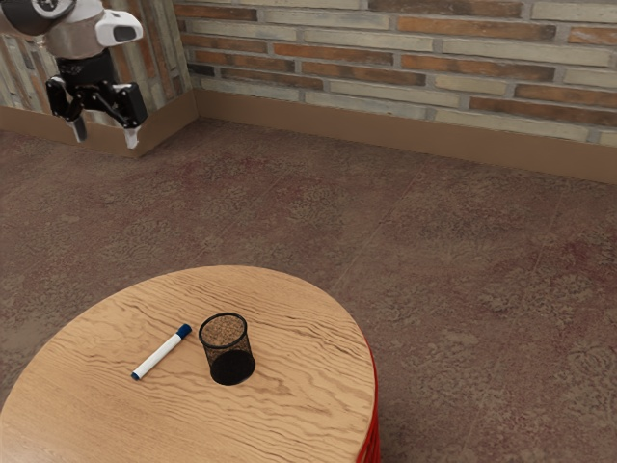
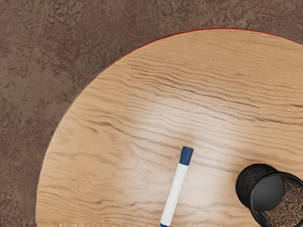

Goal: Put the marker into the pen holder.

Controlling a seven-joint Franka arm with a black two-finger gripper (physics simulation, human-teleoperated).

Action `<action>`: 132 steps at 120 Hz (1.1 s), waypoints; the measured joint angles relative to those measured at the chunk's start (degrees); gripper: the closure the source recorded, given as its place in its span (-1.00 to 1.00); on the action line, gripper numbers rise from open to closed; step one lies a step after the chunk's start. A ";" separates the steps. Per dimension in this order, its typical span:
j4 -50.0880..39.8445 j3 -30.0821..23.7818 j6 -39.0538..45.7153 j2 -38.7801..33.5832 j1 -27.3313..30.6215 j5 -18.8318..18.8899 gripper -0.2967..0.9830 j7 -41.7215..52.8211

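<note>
Marker [image 1: 159, 355] lying on the round wooden table [image 1: 299, 405], just beside the upright pen holder [image 1: 228, 351]
The exterior view shows the gripper [image 1: 106, 135] high and well apart from both, its two fingers spread wide with nothing between them, a brick wall [image 1: 386, 58] behind, and the marker whole, its blue cap [image 1: 183, 330] near the holder's rim; the wrist view, looking down, has the marker's other end cut by the picture's edge and shows thin red edging [image 2: 222, 28] along the tabletop's curve
</note>
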 joint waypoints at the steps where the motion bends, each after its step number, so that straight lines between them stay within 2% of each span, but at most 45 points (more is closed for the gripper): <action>1: -0.08 -0.02 -0.01 0.00 0.19 0.01 -0.54 -0.06; 25: -2.02 0.01 0.21 0.40 -1.07 0.27 -0.54 -1.24; 45: -9.23 0.03 1.61 4.14 -3.41 0.10 -0.54 -2.03; 60: -16.27 0.04 5.77 5.50 -3.36 -1.13 -0.54 -2.56; 84: -22.43 0.07 14.00 10.10 -0.16 -2.94 -0.54 -2.97; 119: -24.67 -0.41 25.19 17.79 -0.21 -5.77 -0.52 -2.97; 132: -25.30 -0.57 28.29 19.06 -0.22 -7.10 -0.39 -2.80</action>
